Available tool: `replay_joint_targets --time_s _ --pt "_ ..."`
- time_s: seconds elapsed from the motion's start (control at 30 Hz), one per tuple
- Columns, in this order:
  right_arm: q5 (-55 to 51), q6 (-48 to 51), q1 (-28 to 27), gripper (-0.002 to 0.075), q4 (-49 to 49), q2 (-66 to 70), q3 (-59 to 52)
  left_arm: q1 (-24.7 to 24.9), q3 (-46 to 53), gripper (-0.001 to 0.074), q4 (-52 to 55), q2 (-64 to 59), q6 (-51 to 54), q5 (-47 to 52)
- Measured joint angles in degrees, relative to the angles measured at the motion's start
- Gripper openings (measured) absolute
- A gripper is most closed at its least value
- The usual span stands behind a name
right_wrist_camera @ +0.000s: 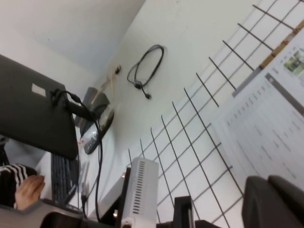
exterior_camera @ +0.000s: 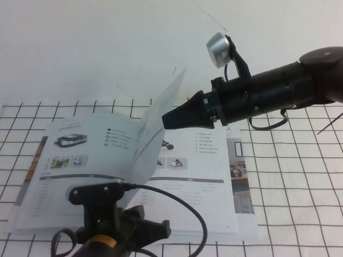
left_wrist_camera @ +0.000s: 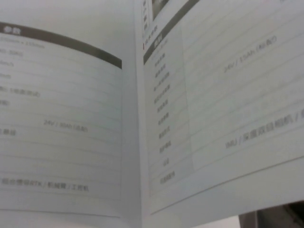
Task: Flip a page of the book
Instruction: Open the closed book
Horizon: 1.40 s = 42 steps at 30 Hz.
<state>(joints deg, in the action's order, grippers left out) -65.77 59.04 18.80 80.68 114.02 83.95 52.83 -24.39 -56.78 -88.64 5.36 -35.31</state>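
The book point(exterior_camera: 206, 184) lies open on the gridded table. One page point(exterior_camera: 155, 126) stands upright over the spine, curling towards the far side. My right gripper point(exterior_camera: 165, 119) reaches in from the right, above the right-hand leaf, and is shut on that page's free edge. In the right wrist view the dark fingers point(right_wrist_camera: 275, 204) press together where the page point(right_wrist_camera: 266, 128) meets them. My left gripper point(exterior_camera: 96, 194) hangs over the book's near edge close to the spine. The left wrist view is filled by the book's point(left_wrist_camera: 213, 95) grey-barred tables and its centre fold.
A white sheet with a black grid point(exterior_camera: 295, 176) covers the table around the book. Past the table's left side, the right wrist view shows a laptop point(right_wrist_camera: 33, 109) and a coiled black cable point(right_wrist_camera: 147, 66). The left arm's cable point(exterior_camera: 182, 201) loops over the book's near edge.
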Motion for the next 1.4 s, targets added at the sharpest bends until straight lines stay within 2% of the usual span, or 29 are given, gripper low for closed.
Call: replay_joint_targets --time_s 0.2,0.43,0.57,0.7,0.77,0.9,1.13,1.4 --pt "-1.4 2.9 0.0 0.0023 5.5 0.0 0.5 0.0 0.0 -0.0003 -6.0 1.9 0.0 -1.8" --pt "-1.9 3.2 0.0 0.0056 4.5 -0.1 6.3 -0.7 0.0 -0.0002 -16.0 2.2 3.7 -2.7" --pt "-2.2 3.2 0.0 0.0055 -2.7 -0.3 7.7 -3.3 0.0 -0.0002 -19.6 2.2 8.1 -0.3" --pt "-1.7 -0.7 0.8 0.0029 -17.8 0.0 7.1 -8.7 0.0 -0.0002 -20.5 2.2 9.5 6.6" --pt "1.2 -3.4 1.6 0.0011 -24.6 1.4 6.2 -11.5 0.0 -0.0002 -20.5 2.2 10.4 9.7" --pt "7.8 -5.2 3.4 0.0000 -30.3 5.9 5.2 -15.4 0.0 -0.0002 -20.5 2.2 11.9 13.1" --pt "17.0 -6.4 7.4 0.0000 -33.0 12.6 5.2 -16.4 0.0 -0.0002 -20.4 2.3 12.3 15.8" --pt "20.1 -16.0 9.9 0.0001 -42.3 13.4 5.9 -16.4 0.0 -0.0002 -19.7 2.1 12.7 17.7"
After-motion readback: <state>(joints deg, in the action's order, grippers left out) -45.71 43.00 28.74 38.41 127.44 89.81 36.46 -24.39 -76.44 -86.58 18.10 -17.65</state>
